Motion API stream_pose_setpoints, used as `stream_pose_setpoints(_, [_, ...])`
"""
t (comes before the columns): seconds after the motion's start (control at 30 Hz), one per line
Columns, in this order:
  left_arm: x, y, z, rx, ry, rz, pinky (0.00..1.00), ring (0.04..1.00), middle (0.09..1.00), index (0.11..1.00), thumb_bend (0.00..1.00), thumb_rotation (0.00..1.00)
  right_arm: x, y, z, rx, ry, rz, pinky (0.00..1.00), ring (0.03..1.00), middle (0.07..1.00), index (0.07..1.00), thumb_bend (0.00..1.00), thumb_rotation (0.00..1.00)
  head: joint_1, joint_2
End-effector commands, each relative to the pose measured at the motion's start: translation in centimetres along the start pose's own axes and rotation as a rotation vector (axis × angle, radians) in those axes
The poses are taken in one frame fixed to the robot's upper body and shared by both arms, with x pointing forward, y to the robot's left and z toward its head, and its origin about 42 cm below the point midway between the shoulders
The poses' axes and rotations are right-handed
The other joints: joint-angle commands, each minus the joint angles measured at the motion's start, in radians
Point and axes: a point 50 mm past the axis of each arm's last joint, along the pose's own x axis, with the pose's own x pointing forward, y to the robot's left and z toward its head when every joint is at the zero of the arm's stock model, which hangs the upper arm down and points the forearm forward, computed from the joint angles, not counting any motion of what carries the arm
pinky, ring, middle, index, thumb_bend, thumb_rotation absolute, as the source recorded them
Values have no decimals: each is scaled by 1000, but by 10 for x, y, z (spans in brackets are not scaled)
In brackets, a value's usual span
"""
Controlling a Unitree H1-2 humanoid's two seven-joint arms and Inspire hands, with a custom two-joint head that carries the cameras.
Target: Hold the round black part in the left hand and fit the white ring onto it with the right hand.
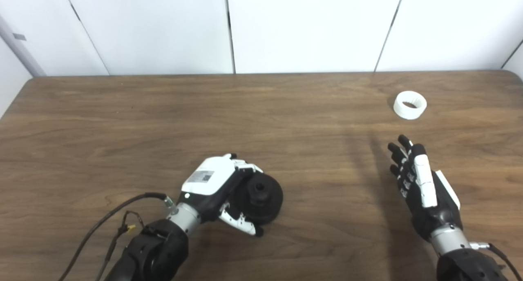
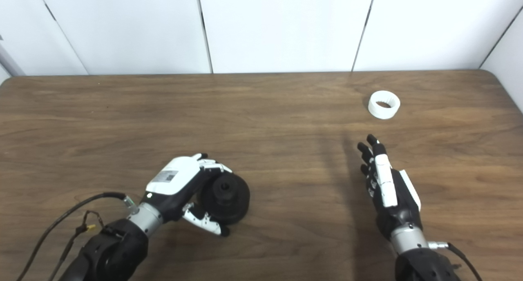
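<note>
The round black part [image 1: 261,197] rests on the table near the front centre, with a raised hub facing up and toward me. My left hand [image 1: 216,187] curls around its left side, fingers behind it and thumb in front, touching it. The white ring [image 1: 410,105] lies flat on the table at the far right. My right hand [image 1: 421,187] is open and empty, fingers straight and pointing away from me, a good hand's length short of the ring.
The wooden table [image 1: 122,130] ends at a white panelled wall at the back. Its right edge and rounded back corner [image 2: 496,79] lie just beyond the ring. Black cables [image 1: 106,224] trail from my left forearm over the front left of the table.
</note>
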Motion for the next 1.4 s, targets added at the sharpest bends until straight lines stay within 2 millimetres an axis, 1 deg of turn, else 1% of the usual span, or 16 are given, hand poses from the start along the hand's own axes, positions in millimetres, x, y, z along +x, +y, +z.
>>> stream_pose_setpoints(0.0, [0,1,10,9,-53,6,948,856,762,484,523,56,2,1,18,-15,-71,11,1000,1000,950,1000,611,1000,0,1])
stream_pose_setpoints(0.17, [-3,-6,10,0,-53,-7,944,861,770,484,522,54,2,1,19,2,-75,20,1000,1000,955,1000,596,1000,-8,11])
stream_pose_setpoints(0.27, [-4,-9,10,-1,-57,-31,963,873,778,484,522,53,3,2,19,3,-75,18,1000,1000,953,1000,599,1000,-14,17])
stream_pose_setpoints(0.5, [-7,-12,6,-19,-63,-69,961,879,782,484,520,52,6,3,20,1,-75,19,1000,1000,952,1000,613,1000,-35,27])
stream_pose_setpoints(0.7, [-8,-14,5,-59,-46,-90,957,882,782,484,521,52,7,4,20,20,-75,24,1000,1000,962,1000,600,1000,-37,24])
stream_pose_setpoints(0.83, [-11,-16,3,-56,-49,-101,952,882,783,485,521,53,5,5,23,58,-91,6,1000,1000,968,1000,590,1000,-69,15])
stream_pose_setpoints(0.97, [-14,-17,0,-62,-39,-111,963,883,784,485,521,52,7,3,37,39,-151,-36,1000,990,958,995,584,1000,-127,0])
stream_pose_setpoints(1.0, [-14,-17,-1,-62,-38,-110,959,882,783,485,521,52,7,3,40,31,-162,-42,1000,989,951,990,585,1000,-127,0])
stream_pose_setpoints(1.03, [-15,-17,-2,-60,-37,-108,956,882,783,485,522,52,10,1,45,25,-182,-41,1000,988,947,986,586,1000,-148,-8])
stream_pose_setpoints(1.1, [-17,-18,-3,-53,-37,-102,944,880,781,485,522,52,14,-2,54,3,-210,-39,1000,997,950,980,588,1000,-162,-16])
stream_pose_setpoints(1.17, [-18,-19,-6,-52,-43,-96,937,878,780,485,522,52,19,-7,61,-47,-236,-41,1000,1000,952,980,592,1000,-189,-33])
stream_pose_setpoints(1.23, [-19,-20,-7,-51,-46,-92,938,876,778,485,522,51,25,-12,71,-111,-268,-40,1000,1000,956,981,580,942,-201,-42])
stream_pose_setpoints(1.27, [-20,-21,-8,-50,-47,-92,939,875,777,484,522,51,28,-14,76,-135,-284,-42,1000,1000,961,982,569,891,-201,-42])
stream_pose_setpoints(1.3, [-20,-21,-9,-51,-46,-90,939,874,777,484,522,51,32,-18,82,-172,-304,-49,1000,998,965,983,564,827,-201,-42])
stream_pose_setpoints(1.33, [-21,-22,-10,-51,-46,-86,939,873,779,484,522,50,36,-21,88,-216,-323,-62,1000,991,970,983,573,708,-213,-54])
stream_pose_setpoints(1.37, [-21,-22,-10,-52,-46,-83,934,870,778,484,522,50,41,-25,94,-258,-339,-75,994,982,968,978,598,646,-213,-54])
